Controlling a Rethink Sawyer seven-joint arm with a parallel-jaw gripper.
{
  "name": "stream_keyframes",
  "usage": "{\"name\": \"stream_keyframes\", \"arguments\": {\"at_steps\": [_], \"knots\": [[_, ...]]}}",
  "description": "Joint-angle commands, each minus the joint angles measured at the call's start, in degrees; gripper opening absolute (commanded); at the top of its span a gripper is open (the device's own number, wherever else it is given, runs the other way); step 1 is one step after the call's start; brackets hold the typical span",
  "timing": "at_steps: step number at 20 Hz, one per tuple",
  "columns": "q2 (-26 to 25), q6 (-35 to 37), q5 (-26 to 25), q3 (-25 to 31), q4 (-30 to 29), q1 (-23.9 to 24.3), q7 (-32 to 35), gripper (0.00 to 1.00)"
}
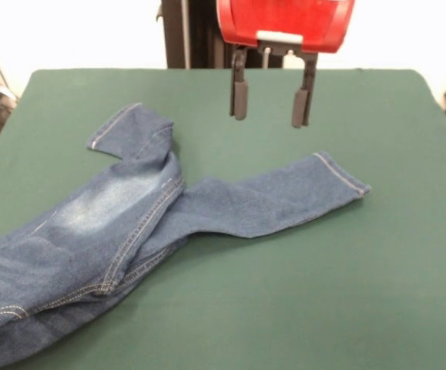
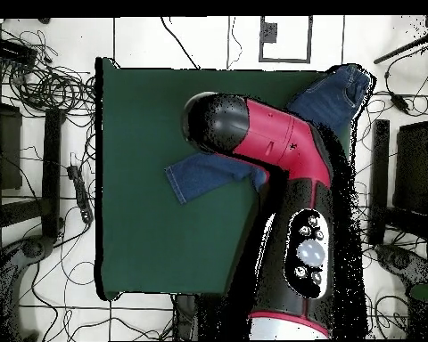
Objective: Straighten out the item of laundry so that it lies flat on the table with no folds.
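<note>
Gripper (image 1: 271,108) shown raised above counter (image 1: 407,254), fingers (image 1: 239,99) parted, empty. Jeans (image 1: 130,223) seen below: nearer leg's cuff lies front-right of fingers, long axis running left.

Jeans (image 1: 122,231): waist cut off at front view's lower left edge. Overhead, arm (image 2: 271,142) hides their middle.

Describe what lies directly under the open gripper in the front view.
Bare green table shows beneath the gripper. The jeans lie nearer the camera. Overhead, the arm covers that spot.
</note>
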State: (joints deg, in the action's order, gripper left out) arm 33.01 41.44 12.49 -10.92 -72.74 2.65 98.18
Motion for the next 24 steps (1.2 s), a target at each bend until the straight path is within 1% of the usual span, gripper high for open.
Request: {"name": "stream_keyframes", "arguments": {"at_steps": [1,6,8,10,13,22,24], "knots": [[-1.1,-6.0,3.5,6.2,-12.0,-0.5,13.2,1.0],[-0.9,-10.3,4.7,7.6,-15.0,-0.9,13.0,1.0],[-1.2,-9.1,4.6,6.9,-14.4,-1.8,13.3,1.0],[-1.3,-9.5,5.1,7.3,-14.5,-2.0,13.2,1.0],[-1.0,-10.2,6.5,8.0,-14.9,-2.0,13.7,1.0],[-2.5,-10.4,11.0,8.3,-12.3,-3.2,16.4,1.0],[-2.3,-11.5,12.0,8.6,-12.8,-3.2,16.3,1.0]]}}
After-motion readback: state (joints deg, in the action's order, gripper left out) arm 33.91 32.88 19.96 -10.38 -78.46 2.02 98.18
